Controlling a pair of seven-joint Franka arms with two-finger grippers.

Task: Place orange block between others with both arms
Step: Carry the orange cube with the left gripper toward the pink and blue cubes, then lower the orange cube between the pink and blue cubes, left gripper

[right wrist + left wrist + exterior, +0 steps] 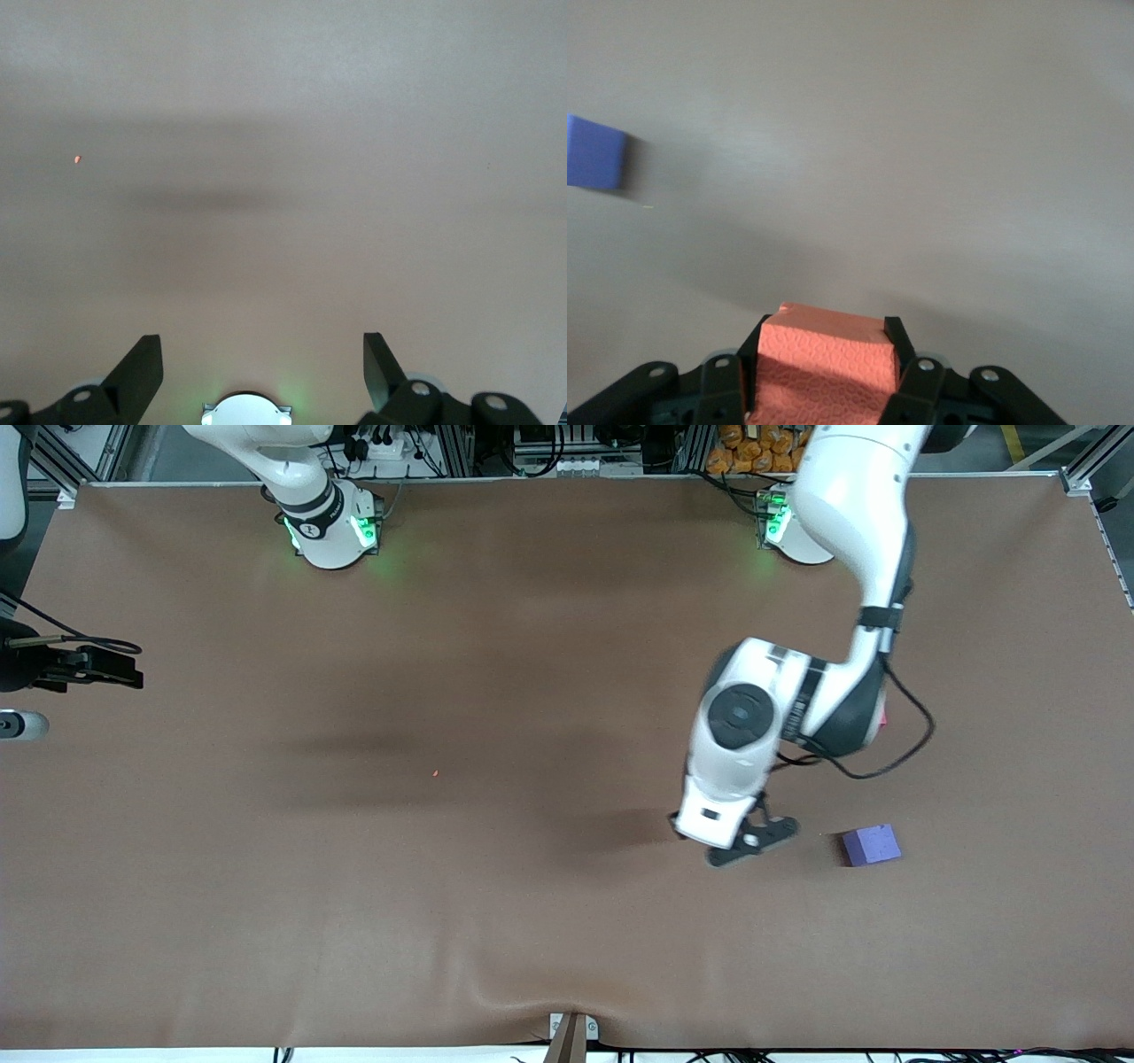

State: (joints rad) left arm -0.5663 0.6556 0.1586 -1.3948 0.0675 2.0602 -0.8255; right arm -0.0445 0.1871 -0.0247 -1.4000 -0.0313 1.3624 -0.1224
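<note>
My left gripper (826, 323) is shut on the orange block (824, 363), which fills the gap between its black fingers. In the front view this gripper (751, 846) hangs well above the table beside the purple cube (871, 844), and the hand hides the block. The purple cube (594, 152) also shows in the left wrist view, apart from the gripper. Only a sliver of the red-pink cube (883, 719) peeks out past the left arm's elbow, farther from the front camera than the purple one. My right gripper (261, 341) stands open and empty at the right arm's end of the table (120, 671).
A brown cloth (443, 868) covers the table, wrinkled near the front edge. A tiny red speck (435, 772) lies mid-table. The right arm's green-lit base (245, 413) shows in the right wrist view. Cables and rails run along the robots' side.
</note>
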